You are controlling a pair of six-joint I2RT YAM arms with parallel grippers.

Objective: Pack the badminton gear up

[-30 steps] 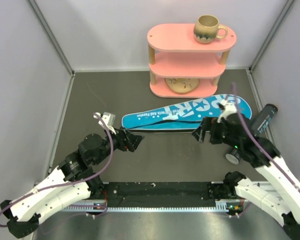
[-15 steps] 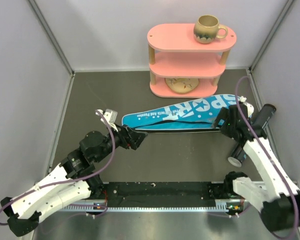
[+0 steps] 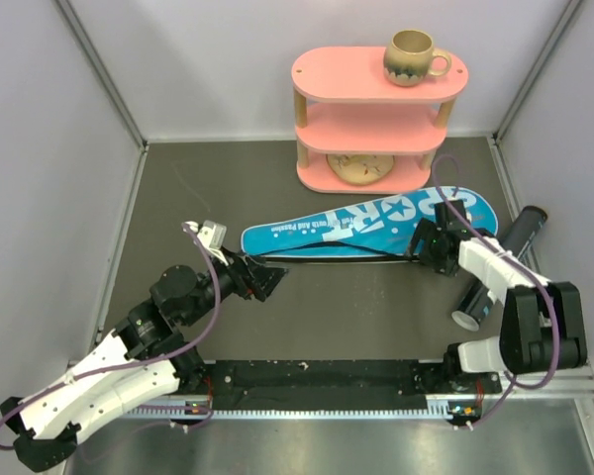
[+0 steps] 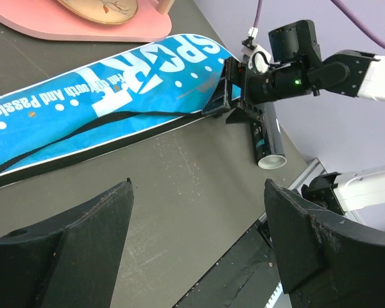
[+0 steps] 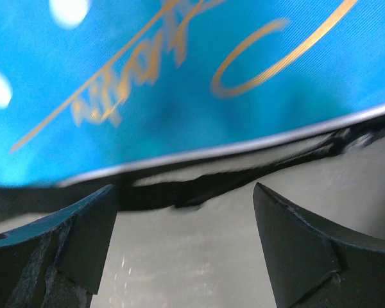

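The blue cover marked "SPORT" (image 3: 376, 223) lies flat across the mat's middle; it also shows in the left wrist view (image 4: 109, 102) and fills the upper part of the right wrist view (image 5: 179, 70). The long black tube (image 3: 503, 265) lies to the right of the cover, its white-rimmed open end towards me, and shows in the left wrist view (image 4: 265, 138). My right gripper (image 3: 420, 243) is open, low at the near edge of the cover's wide end; in its wrist view (image 5: 183, 191) the cover's black edge lies just ahead of the fingers. My left gripper (image 3: 268, 281) is open and empty, just in front of the cover's narrow end. No rackets or shuttlecocks are in view.
A pink three-tier shelf (image 3: 329, 77) stands at the back behind the cover, with a beige mug (image 3: 414, 56) on top and a tan round disc (image 3: 361, 167) on its bottom tier. Grey walls close in both sides. A black rail (image 3: 317, 376) runs along the near edge.
My right arm has drawn back and folded, and its gripper has dropped to the near edge of the cover's wide end. The left arm has barely moved.
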